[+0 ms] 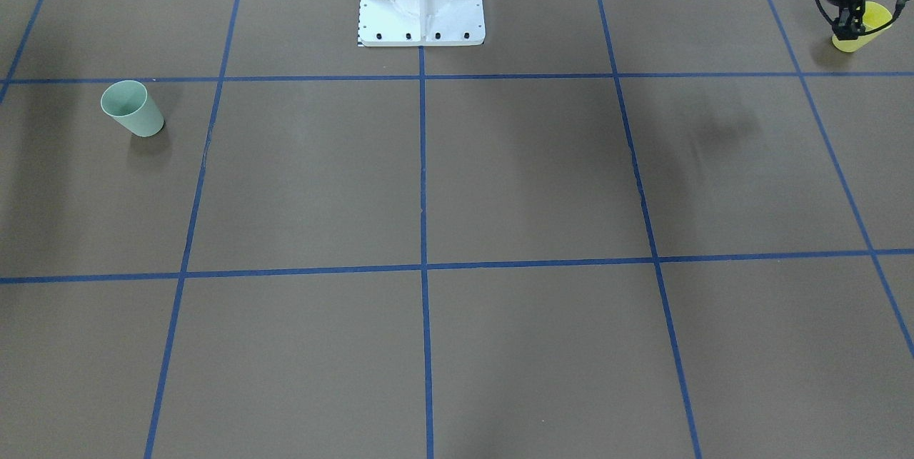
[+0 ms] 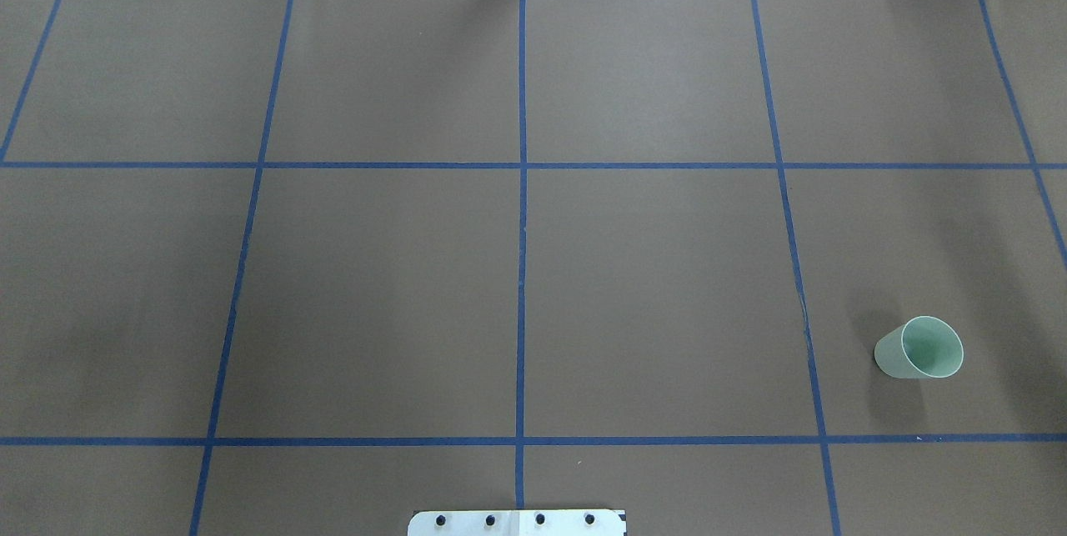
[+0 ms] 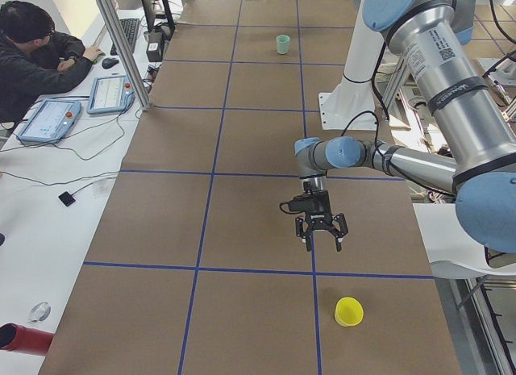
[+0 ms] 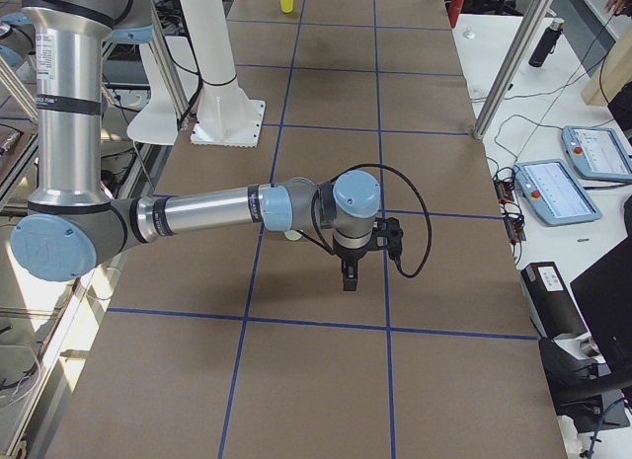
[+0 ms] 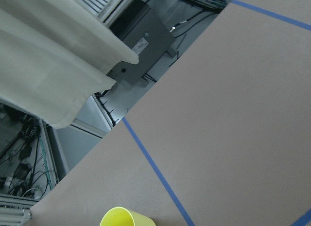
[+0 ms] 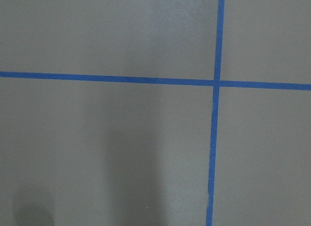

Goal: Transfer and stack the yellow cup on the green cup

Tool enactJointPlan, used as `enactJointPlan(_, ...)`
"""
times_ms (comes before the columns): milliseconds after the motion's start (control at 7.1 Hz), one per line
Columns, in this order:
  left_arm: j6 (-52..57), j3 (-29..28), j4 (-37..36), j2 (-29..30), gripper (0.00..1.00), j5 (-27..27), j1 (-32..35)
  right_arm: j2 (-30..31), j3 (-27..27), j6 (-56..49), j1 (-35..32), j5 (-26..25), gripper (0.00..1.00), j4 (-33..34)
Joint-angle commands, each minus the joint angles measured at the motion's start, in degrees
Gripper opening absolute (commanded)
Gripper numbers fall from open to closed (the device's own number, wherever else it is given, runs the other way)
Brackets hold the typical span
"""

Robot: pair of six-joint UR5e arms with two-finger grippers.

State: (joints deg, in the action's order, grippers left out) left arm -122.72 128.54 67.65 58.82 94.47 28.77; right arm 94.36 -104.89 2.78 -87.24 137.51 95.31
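We are at the reach-and-grasp step. The yellow cup point(image 3: 348, 311) stands upright, mouth up, at the left end of the bench point(image 2: 650, 269), on the robot's side. The left claw point(image 3: 322, 243) hangs above the bench near it, not touching, with its fingers apart and nothing between them. The green cup point(image 2: 919, 348) stands upright at the right end, well apart from the yellow one.

The right claw point(image 4: 348, 281) hovers over the right end of the bench. It shows only in the side view, so we cannot tell whether it is spread or closed.

To do this well, we should probably centre the left claw over the yellow cup before going down, so that no finger clips the rim and tips it. We would close gently, since thin plastic likely flexes, and lift straight up. The cups are so far apart that a hand-over mid-bench looks likely, so a low grip would leave room for the right claw.
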Motion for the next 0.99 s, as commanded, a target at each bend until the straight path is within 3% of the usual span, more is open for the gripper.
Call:
enactJointPlan(0,-17.40,-7.55,-1.21,1.29,1.00,0.27,-9.40,0.55,0.03,-0.67,0.14,0.30,1.00,-0.30)
enactJointPlan(282,-28.40,-14.88,-1.29,4.11,1.00,3.32,-14.15,0.56,-0.41,-0.67,1.01,0.39,1.00,-0.57)
enactJointPlan(563,-36.32,-17.79,-1.21,5.25,1.00,8.51,-19.51,0.03,-0.32,0.02,2.68,0.21,1.00,-1.09)
enactJointPlan(845,-39.78,-21.29,-1.12,6.82,1.00,9.76,-21.38,-0.32,-0.41,0.21,3.21,-0.05,1.00,-1.09)
